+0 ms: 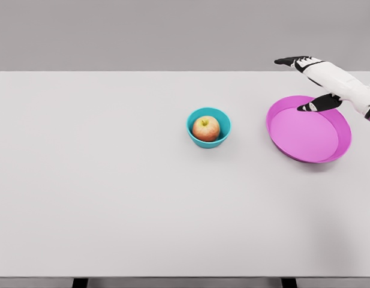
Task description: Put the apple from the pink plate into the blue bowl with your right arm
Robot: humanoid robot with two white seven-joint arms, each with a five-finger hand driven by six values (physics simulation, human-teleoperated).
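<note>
Apple (205, 128) sits inside the blue bowl (223, 121), stem up, near the middle of the table. Skin is smooth, red-orange blushing to yellow around the stem hollow; shape round, slightly squat. It fills most of the bowl's well and touches nothing of mine.

Bowl: small, round, teal-blue, plain matte wall with an even rim, standing upright on the table (113, 192).

Pink plate (309, 138) lies to the right of the bowl, well apart from it. Round, magenta, with a shallow raised rim and a flat, bare floor; smooth finish with no pattern. It casts a thin shadow on its lower right edge.

My right hand (313, 75) hangs above the plate's far rim, near the table's back right corner. White jointed shell, dark fingertips. Fingers extended and relaxed, pointing left, thumb (316, 105) dropped below the palm over the plate's rim; nothing held.

Table: broad, flat, pale grey-white, matte and uniform, with dark legs just visible under the near edge. Background wall plain grey.
</note>
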